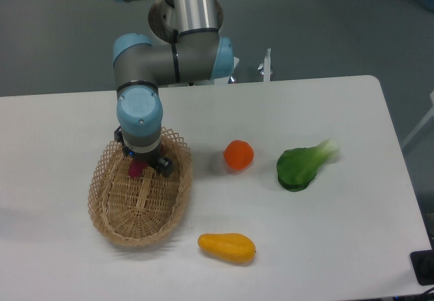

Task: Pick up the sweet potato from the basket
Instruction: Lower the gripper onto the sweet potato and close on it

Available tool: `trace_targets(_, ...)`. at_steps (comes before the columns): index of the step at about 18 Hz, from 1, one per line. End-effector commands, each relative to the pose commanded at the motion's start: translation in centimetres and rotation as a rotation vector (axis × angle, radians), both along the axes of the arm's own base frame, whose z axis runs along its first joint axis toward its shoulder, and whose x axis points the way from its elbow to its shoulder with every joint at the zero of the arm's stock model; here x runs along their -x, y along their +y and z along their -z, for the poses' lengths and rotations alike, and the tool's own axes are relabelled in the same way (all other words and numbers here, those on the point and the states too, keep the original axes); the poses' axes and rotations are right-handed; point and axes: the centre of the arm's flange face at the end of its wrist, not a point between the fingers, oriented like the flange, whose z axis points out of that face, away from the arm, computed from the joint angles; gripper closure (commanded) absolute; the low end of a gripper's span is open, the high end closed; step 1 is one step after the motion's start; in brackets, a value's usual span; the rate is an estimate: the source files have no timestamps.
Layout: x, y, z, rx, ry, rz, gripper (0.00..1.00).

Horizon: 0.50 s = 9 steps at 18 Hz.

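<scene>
gripper (pixel 142 167) hanging low inside basket (pixel 112 223), right over potato (pixel 135 170) for a straight-down grasp; mostly hides it. jaws: cannot tell whether spread or closed.

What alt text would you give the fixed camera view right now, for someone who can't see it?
The robot's hand is down in the wicker basket over the purple sweet potato, mostly hiding it; whether it grips cannot be seen. On the white table to the right lie an orange, a green leafy vegetable and a yellow fruit.
</scene>
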Motion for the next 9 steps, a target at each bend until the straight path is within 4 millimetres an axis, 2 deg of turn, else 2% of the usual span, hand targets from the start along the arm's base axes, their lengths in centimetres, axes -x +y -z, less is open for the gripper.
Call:
trace_targets(2, -0.67, -0.16, 0.49, -0.002, 0.003, -0.001, 0.00)
trace_targets(9, -0.76, -0.12, 1.19, 0.014, 0.004, -0.020, 0.00)
